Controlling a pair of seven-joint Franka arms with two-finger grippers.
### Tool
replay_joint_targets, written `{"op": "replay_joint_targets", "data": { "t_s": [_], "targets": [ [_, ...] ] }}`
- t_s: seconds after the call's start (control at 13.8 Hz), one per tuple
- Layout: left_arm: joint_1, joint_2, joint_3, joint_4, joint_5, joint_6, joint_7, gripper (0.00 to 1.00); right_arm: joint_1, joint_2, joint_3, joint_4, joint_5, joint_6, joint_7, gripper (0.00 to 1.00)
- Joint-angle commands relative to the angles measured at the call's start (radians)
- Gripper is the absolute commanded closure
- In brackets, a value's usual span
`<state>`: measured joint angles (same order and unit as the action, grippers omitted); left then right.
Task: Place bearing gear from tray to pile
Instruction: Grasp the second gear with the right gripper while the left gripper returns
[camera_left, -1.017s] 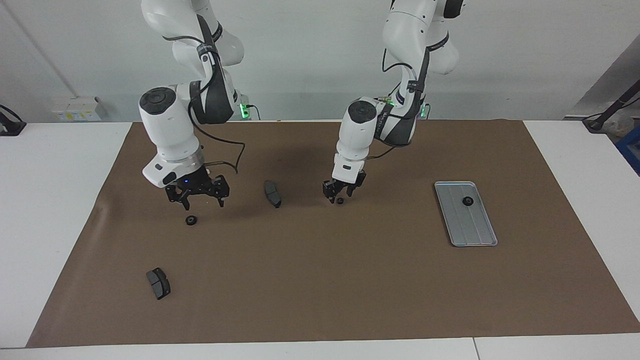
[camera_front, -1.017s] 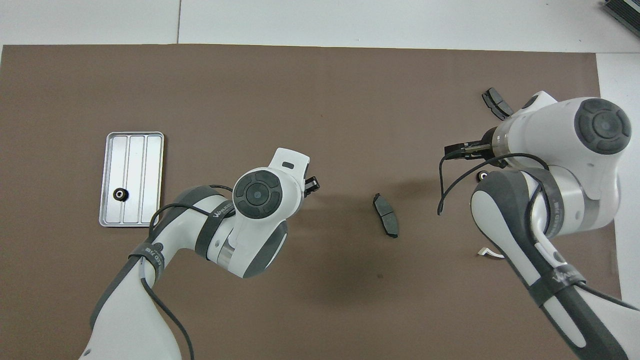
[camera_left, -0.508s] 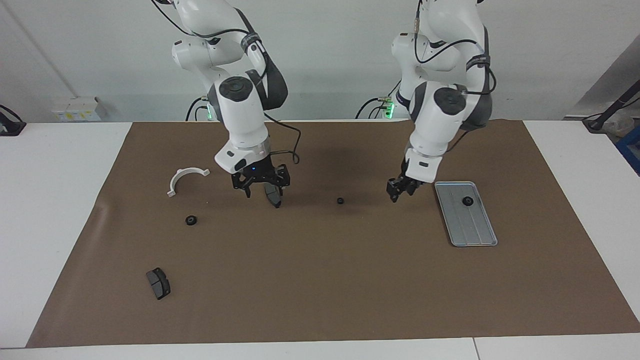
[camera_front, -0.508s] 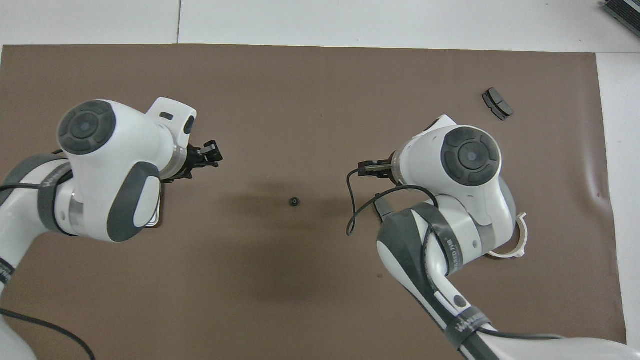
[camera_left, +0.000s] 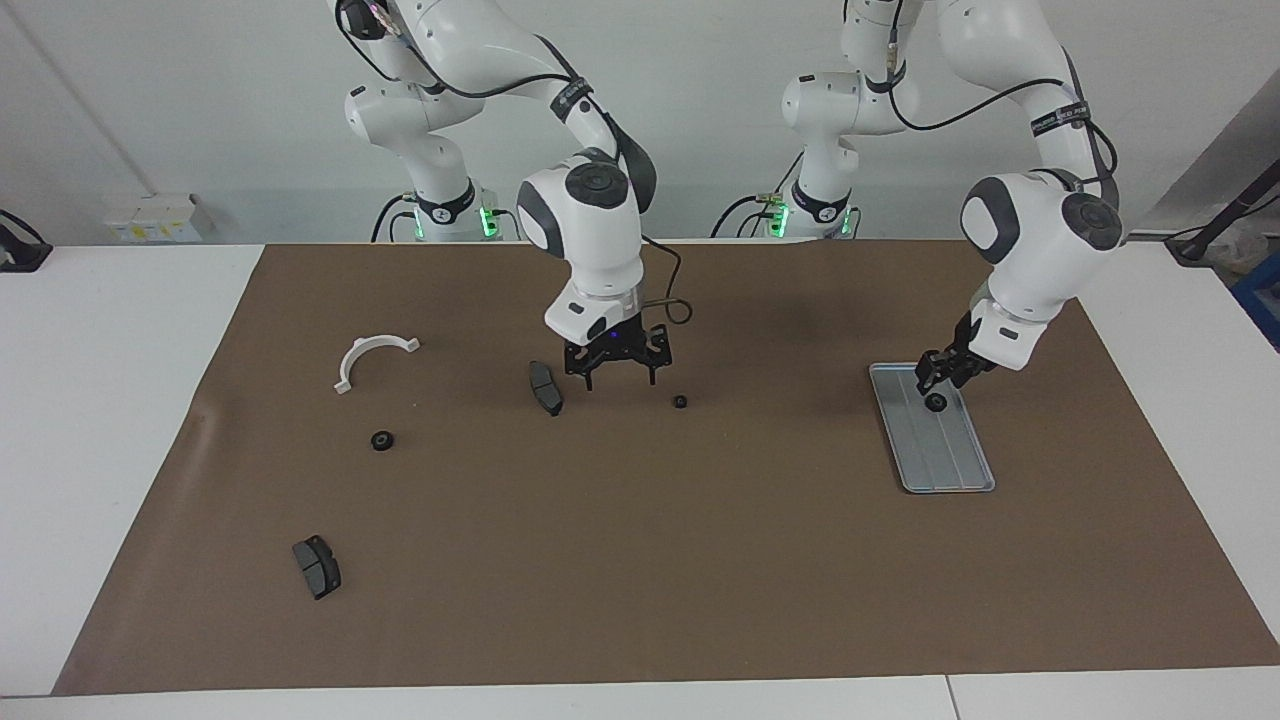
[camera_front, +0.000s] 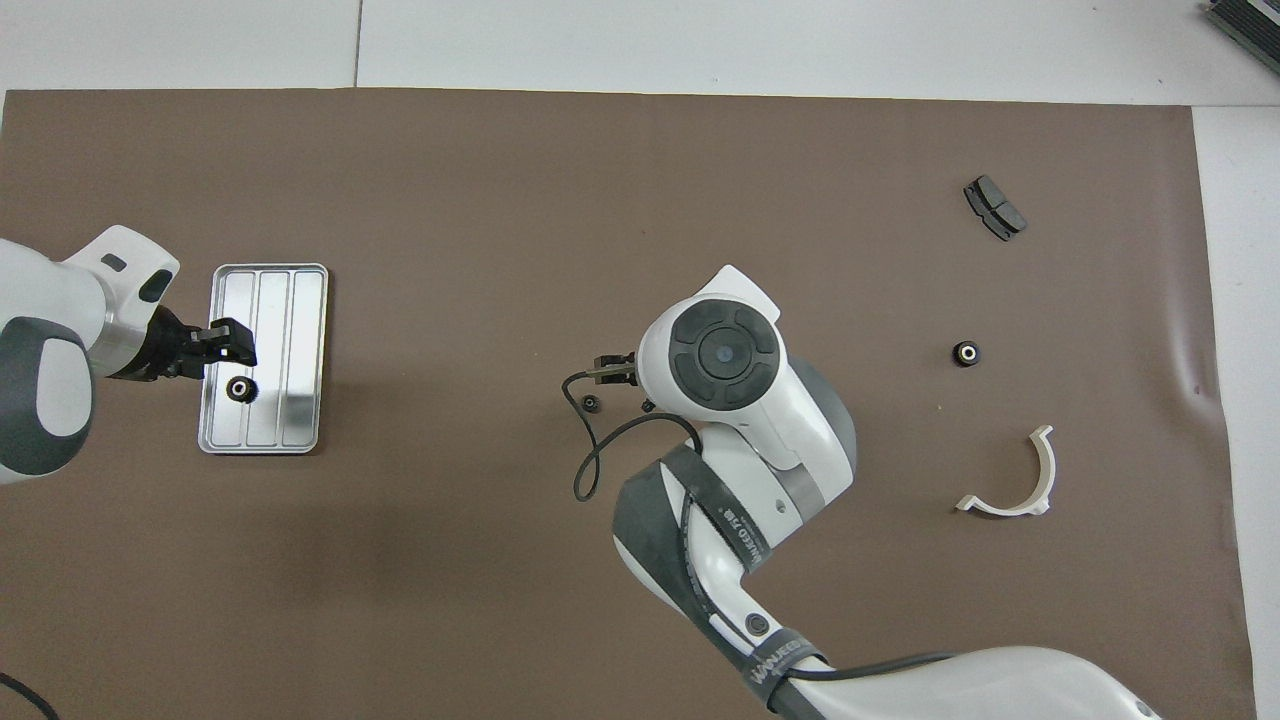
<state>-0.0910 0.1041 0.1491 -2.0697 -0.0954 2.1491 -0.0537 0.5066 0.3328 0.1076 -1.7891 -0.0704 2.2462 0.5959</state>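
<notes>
The left gripper (camera_front: 222, 343) is positioned over the tray (camera_front: 300, 330), beside the bearing gear (camera_front: 239, 389) resting in it. A second gear (camera_front: 591, 403) lies on the mat (camera_front: 600, 200) beside the right arm (camera_front: 740, 400).

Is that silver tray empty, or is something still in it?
Not empty. One small black gear still lies in the tray, near its end toward the robots, with the left gripper just above it.

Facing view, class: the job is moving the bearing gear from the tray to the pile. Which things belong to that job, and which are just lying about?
Belongs to the job:
- tray
- bearing gear on the tray
- left gripper over that gear
- pile: two small gears, two brake pads, white bracket

Lying about:
- brown mat
- right gripper, moving over the mat
</notes>
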Motion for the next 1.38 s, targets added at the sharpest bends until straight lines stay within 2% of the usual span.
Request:
{"op": "replay_joint_targets", "data": {
  "t_s": [0.0, 0.15, 0.44, 0.73, 0.87, 1.16, 1.31],
  "targets": [
    [0.001, -0.003, -0.014, -0.064, 0.002, 0.073, 0.014, 0.37, 0.038, 0.106, -0.003, 0.1, -0.054, -0.004, 0.057, 0.04],
    [0.002, 0.011, -0.014, -0.098, 0.002, 0.133, 0.021, 0.37, 0.075, 0.158, -0.002, 0.122, -0.103, 0.004, 0.116, 0.11],
    [0.028, 0.032, -0.013, -0.11, 0.002, 0.176, 0.07, 0.37, 0.128, 0.213, -0.003, 0.122, -0.109, 0.076, 0.162, 0.23],
    [0.05, 0.046, -0.013, -0.119, 0.002, 0.201, 0.106, 0.37, 0.135, 0.213, -0.003, 0.114, -0.117, 0.075, 0.171, 0.33],
    [0.05, 0.049, -0.013, -0.148, 0.002, 0.247, 0.106, 0.38, 0.135, 0.213, -0.003, 0.108, -0.118, 0.088, 0.173, 0.43],
    [0.043, 0.049, -0.014, -0.162, 0.002, 0.265, 0.106, 0.41, 0.125, 0.215, -0.005, 0.083, -0.129, 0.145, 0.173, 0.45],
    [0.042, 0.052, -0.014, -0.162, 0.002, 0.265, 0.106, 0.45, 0.124, 0.215, -0.006, 0.08, -0.129, 0.158, 0.173, 0.5]
  ]
}}
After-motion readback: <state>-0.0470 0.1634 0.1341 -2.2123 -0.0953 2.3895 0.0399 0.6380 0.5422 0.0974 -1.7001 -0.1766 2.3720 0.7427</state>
